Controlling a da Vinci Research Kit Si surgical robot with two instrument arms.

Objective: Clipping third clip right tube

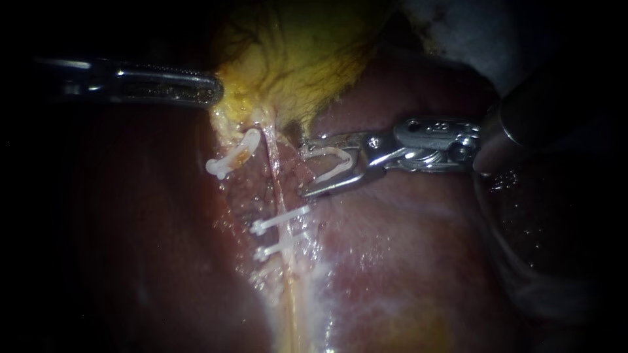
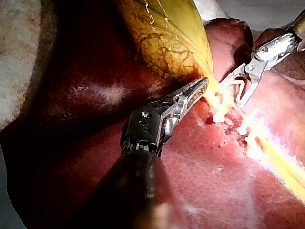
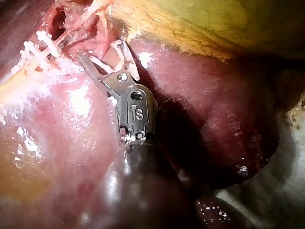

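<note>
My right instrument [image 1: 305, 170] comes in from the right, its jaws wide apart with an open white clip [image 1: 337, 163] seated between them and touching both. The jaw tips lie just right of the thin pale right tube [image 1: 277, 171], not around it. Lower on that tube sit two white clips [image 1: 281, 219] [image 1: 277, 249]. A third white clip [image 1: 233, 154] sits to the left on the left tube. My left instrument [image 1: 210, 89] enters from the left, jaws shut on the edge of the yellow gallbladder [image 1: 294, 59]. In the right wrist view, the right instrument [image 3: 102, 50] points at the tube.
Dark red liver [image 1: 405, 261] lies under and around the tubes. In the left wrist view, my left instrument [image 2: 201, 86] holds the gallbladder [image 2: 167, 38] near its narrow end, and my right instrument [image 2: 233, 94] stands just beyond. Pale cloth [image 1: 471, 33] shows at the far upper right.
</note>
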